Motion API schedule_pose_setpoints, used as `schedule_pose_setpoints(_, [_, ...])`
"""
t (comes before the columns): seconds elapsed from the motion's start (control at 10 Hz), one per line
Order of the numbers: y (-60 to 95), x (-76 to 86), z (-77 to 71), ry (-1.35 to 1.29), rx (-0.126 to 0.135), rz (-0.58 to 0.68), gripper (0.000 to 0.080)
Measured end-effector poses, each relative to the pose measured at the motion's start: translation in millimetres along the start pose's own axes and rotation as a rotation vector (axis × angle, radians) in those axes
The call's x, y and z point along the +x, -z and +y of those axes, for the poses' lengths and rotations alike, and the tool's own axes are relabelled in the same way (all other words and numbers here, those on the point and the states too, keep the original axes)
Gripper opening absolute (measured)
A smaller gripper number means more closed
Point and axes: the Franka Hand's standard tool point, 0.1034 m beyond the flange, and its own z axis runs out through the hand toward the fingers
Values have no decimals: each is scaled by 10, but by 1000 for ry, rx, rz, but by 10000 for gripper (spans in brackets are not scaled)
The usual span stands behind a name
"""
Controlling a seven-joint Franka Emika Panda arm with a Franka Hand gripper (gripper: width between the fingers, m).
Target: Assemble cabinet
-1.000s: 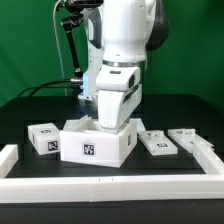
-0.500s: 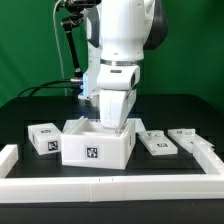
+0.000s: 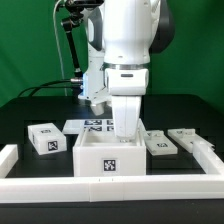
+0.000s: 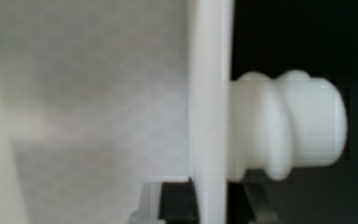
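1. Compared with half a second ago, the cabinet (image 3: 108,160) is sitting further to the exterior view's right and closer to the front rail. Its tagged face is now facing the camera squarely rather than at an angle. The arm has swung along with it, and the marker board (image 3: 92,125), hidden before, is showing behind the jaws, off to the exterior view's left.
2. The gripper (image 3: 126,128) is reaching down into the box at its rear wall. In the wrist view the jaws are standing almost closed, with dark fingertips (image 4: 176,205) pressing on either side of a thin upright white panel, so they are clamping the cabinet by that wall. A ribbed white knob (image 4: 286,122) is sticking out of the panel right beside the jaws.
3. In front of the jaws, the cabinet's face is lying just behind the white rail (image 3: 110,186), leaving no black table showing between them. To the exterior view's right of the jaws, the nearest small piece (image 3: 160,143) is lying just beside the cabinet wall; I cannot tell whether they touch. Open table is lying behind the jaws.
4. The scene is showing one cabinet box, one marker board and one rail. There are three small tagged pieces: one block (image 3: 45,138) to the exterior view's left of the jaws, and two to the right, the farther one (image 3: 186,137) near the rail's side.
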Motion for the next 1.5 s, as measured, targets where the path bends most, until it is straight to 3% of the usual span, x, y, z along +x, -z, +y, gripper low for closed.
schedule_pose_setpoints(0.4, [-2,48,44,14,-3,4,36])
schedule_pose_setpoints(0.6, [10,240,207,50,-22,20,36])
schedule_pose_setpoints(1.2, [30,885,357,65,-43,45,36])
schedule_pose_setpoints(1.5, [35,1001,382,63,-28,41,36])
